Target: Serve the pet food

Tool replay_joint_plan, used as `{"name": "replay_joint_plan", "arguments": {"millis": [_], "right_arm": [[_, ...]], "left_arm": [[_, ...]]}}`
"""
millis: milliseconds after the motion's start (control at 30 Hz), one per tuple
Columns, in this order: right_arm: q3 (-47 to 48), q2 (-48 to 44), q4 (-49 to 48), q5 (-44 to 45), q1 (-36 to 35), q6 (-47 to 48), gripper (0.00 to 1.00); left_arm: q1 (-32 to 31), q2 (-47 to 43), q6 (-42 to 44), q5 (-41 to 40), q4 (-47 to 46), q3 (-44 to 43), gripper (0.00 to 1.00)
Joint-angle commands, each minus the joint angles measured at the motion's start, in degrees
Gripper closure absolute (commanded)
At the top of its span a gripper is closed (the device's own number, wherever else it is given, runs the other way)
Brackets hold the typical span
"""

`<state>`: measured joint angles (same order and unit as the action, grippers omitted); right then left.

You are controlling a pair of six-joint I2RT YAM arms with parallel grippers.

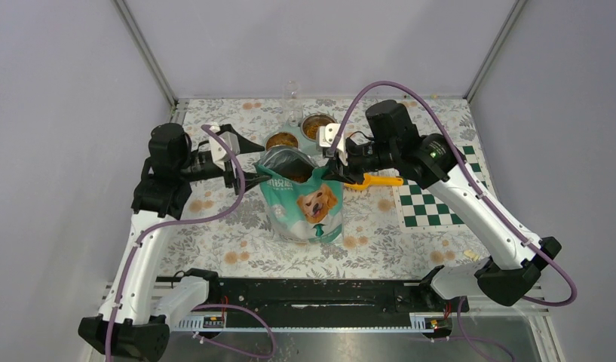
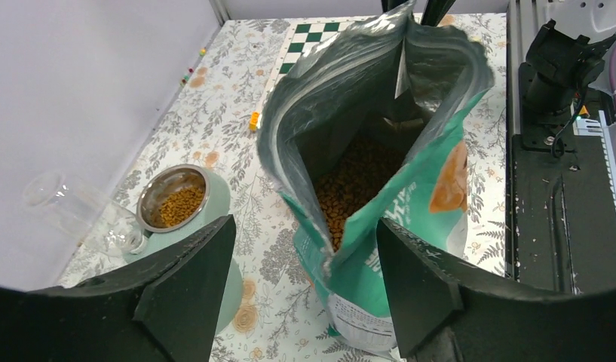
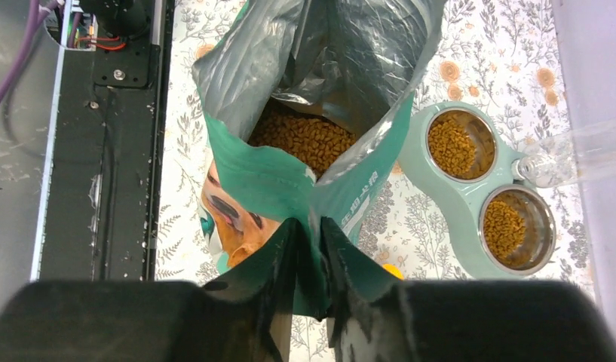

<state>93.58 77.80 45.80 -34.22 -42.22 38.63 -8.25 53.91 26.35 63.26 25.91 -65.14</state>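
Kibble, small brown pellets, lies heaped inside an upright, crinkled foil bag; all three views see into it. More fills two steel bowls beside the bag. The right gripper has its jaws pinching the bag's teal rim. The left gripper holds its jaws spread wide before the bag.

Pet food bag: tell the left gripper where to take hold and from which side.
Probably the free left rim of the bag, approached from its left: the bag stands upright, mouth gaping, and the right gripper pinches the opposite rim.
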Motion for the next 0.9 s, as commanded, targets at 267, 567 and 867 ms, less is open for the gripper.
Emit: {"name": "replay_joint_plan", "arguments": {"millis": [267, 567, 867], "right_arm": [[-0.33, -2.62, -3.86, 0.3, 0.2, 0.1, 1.0], [-3.21, -9.2, -11.4, 14.53, 0.35, 0.28, 1.0], [-3.94, -15.44, -26.9, 28.38, 0.81, 6.85, 1.0]], "left_arm": [[-2.03, 2.82, 1.37, 3.64, -2.36, -0.59, 0.52], [-1.86, -1.09, 12.53, -14.68, 5.84, -3.22, 1.0], [-1.79, -1.52, 21.64, -27.57, 11.59, -15.24, 1.0]]}}
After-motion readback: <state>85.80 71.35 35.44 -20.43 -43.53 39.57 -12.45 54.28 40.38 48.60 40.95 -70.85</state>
